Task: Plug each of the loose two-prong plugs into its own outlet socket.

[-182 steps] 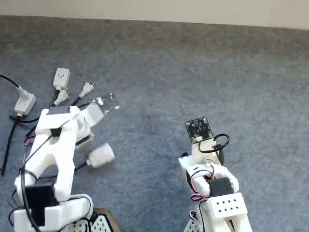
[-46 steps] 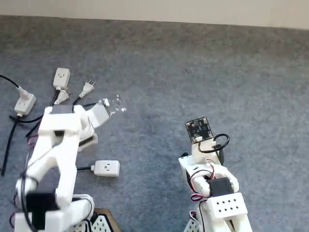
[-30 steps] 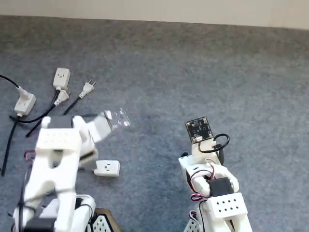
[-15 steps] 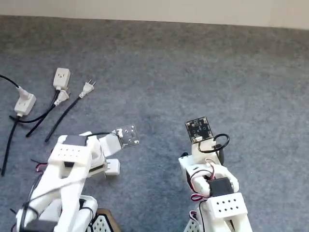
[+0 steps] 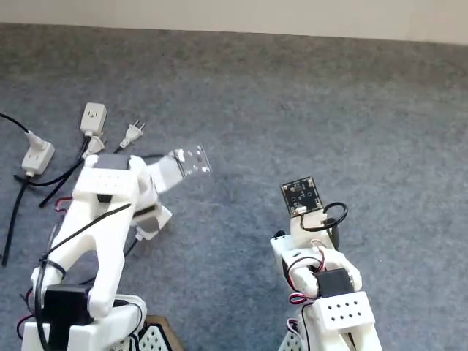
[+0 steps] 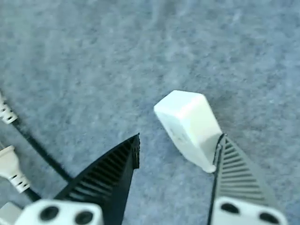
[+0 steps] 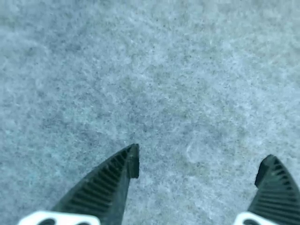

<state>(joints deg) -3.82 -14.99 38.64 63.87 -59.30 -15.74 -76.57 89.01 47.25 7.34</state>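
Socket-releasing step, by the look of it: the left gripper (image 6: 178, 139), jaws spread wide, has a white rectangular outlet block (image 6: 187, 126) touching one finger, unclamped, against grey carpet (image 5: 292, 110). Next it likely needs to leave the block on the carpet, then go to the white two-prong plug on a black cord (image 5: 132, 134), lying at eleven o'clock from the left arm (image 5: 110, 212). The high view gives that plug's bearing; the left wrist view gives the gap at the other finger. The right gripper (image 7: 201, 155) gapes, empty, above bare carpet.
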